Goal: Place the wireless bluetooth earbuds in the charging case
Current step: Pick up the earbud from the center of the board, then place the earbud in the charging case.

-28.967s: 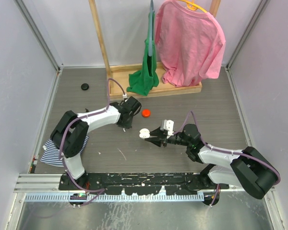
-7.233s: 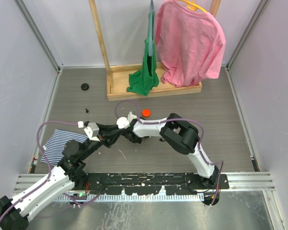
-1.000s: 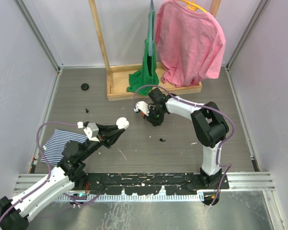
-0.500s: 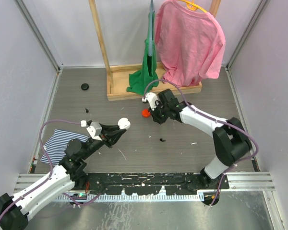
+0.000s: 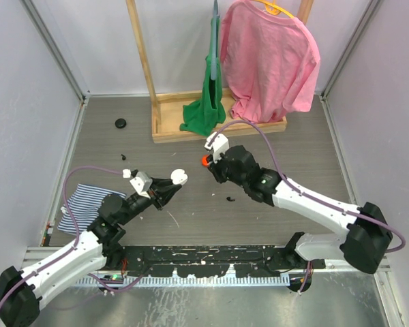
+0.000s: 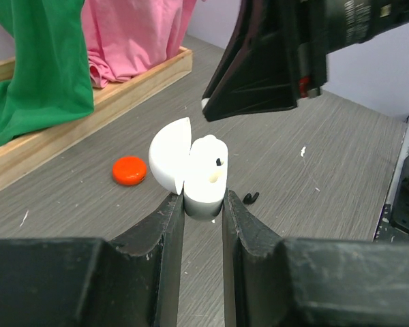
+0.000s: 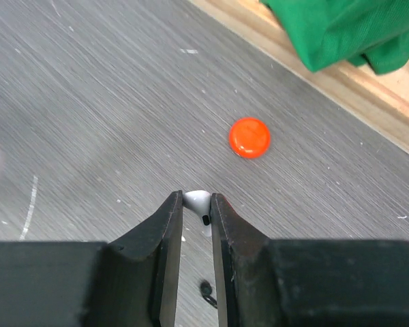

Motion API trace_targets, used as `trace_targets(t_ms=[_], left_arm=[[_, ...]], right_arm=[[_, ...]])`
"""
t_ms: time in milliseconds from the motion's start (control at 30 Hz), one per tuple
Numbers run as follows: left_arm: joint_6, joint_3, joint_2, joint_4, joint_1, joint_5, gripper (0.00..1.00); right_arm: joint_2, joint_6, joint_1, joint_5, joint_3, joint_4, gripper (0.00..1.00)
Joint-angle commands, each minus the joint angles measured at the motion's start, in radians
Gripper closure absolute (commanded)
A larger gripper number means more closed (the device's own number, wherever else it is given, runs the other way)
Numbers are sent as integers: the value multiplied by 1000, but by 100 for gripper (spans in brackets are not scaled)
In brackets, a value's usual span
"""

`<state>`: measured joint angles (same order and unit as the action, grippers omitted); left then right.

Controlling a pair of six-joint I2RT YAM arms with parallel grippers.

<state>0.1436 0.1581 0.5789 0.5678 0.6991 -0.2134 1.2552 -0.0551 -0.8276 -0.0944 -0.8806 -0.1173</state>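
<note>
Charging case (image 6: 203, 178), white, lid swung open to one side, body upright; clamped at its lower half between the two fingers of the left pincer (image 6: 203, 204) and held up off the bench (image 5: 293, 157), left of centre in the top view. A rounded white form with a small dark spot sits in its open top; whether that is a seated earbud cannot be told. Earbud (image 7: 196, 199), white, only its top showing, gripped between the closed fingertips of the right pincer (image 7: 197, 204), which hangs above the bench just right of the case, well short of touching it. Orange cap (image 7: 249, 137), flat on the bench just beyond the right pincer. Small black piece (image 5: 230, 199), loose on the bench nearer the arm bases. Wooden rack (image 5: 191, 129) at the far side, carrying a green garment (image 5: 204, 112) and a pink shirt (image 5: 273, 61). Striped cloth (image 5: 82, 204) at the left edge, beside the left arm. Black disc (image 5: 120, 123), far left.
</note>
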Motion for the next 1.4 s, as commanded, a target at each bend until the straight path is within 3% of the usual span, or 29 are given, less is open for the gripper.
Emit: trace_targets(t_ms=[0, 267, 700, 1000, 1367], left_arm=[[-47, 8, 4, 82, -3, -4, 94], [-55, 6, 26, 106, -3, -46, 94], [-59, 7, 22, 118, -3, -103, 94], [-55, 3, -5, 113, -3, -103, 94], [-53, 3, -18, 106, -3, -94, 94]], right_arm=[[-106, 88, -87, -178, 38, 167, 81], [-230, 86, -245, -253, 140, 419, 81], [-142, 37, -411, -268, 182, 719, 81], [-45, 45, -455, -336, 163, 762, 81], [-9, 50, -470, -405, 124, 676, 81]])
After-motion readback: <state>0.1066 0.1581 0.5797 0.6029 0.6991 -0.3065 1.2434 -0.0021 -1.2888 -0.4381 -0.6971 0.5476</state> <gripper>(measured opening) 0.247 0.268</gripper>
